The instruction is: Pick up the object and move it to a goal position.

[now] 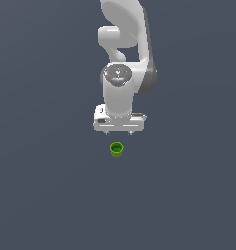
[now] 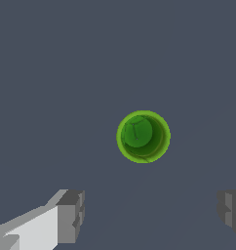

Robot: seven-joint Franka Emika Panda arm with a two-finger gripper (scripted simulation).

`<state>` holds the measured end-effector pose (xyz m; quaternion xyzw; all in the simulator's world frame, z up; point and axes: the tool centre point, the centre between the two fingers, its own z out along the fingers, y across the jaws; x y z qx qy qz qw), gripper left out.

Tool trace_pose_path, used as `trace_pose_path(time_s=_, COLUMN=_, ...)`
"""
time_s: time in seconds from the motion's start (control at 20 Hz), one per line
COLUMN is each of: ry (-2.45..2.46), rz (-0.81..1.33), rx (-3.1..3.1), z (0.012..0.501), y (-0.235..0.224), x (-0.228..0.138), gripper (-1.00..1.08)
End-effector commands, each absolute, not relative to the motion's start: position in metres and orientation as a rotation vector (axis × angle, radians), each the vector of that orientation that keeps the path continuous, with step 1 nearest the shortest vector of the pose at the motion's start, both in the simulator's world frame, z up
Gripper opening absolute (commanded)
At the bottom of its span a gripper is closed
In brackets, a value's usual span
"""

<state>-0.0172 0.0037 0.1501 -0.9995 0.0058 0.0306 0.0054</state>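
Note:
The object is a tiny bright green round cup [image 1: 117,149] with a darker hollow inside, standing upright on the flat dark grey floor. In the exterior view it sits just below the white gripper [image 1: 119,132], which hangs above it, pointing down. The wrist view looks straight down into the cup [image 2: 143,136]. Its two grey fingertips [image 2: 71,215] stand far apart, wider than the cup, with nothing between them. The gripper [image 2: 149,212] is open and does not touch the cup.
The white arm [image 1: 124,58] rises behind the gripper toward the top of the exterior view. Around the cup there is only the plain dark grey floor [image 1: 51,185].

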Motion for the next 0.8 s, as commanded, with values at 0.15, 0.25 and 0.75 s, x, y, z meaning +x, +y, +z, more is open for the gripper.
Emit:
trace_pose_path(time_s=0.15, ry=0.026, rz=0.094, rx=-3.133, z=0.151, y=0.0, x=-0.016, gripper=1.0)
trace_pose_path(time_s=0.25, ry=0.038, rz=0.092, rx=-3.14, z=0.154, y=-0.005, x=-0.015, gripper=1.0)
trace_pose_path(time_s=0.75, ry=0.052, rz=0.086, rx=-3.157, z=0.16, y=-0.02, x=-0.013, gripper=1.0)
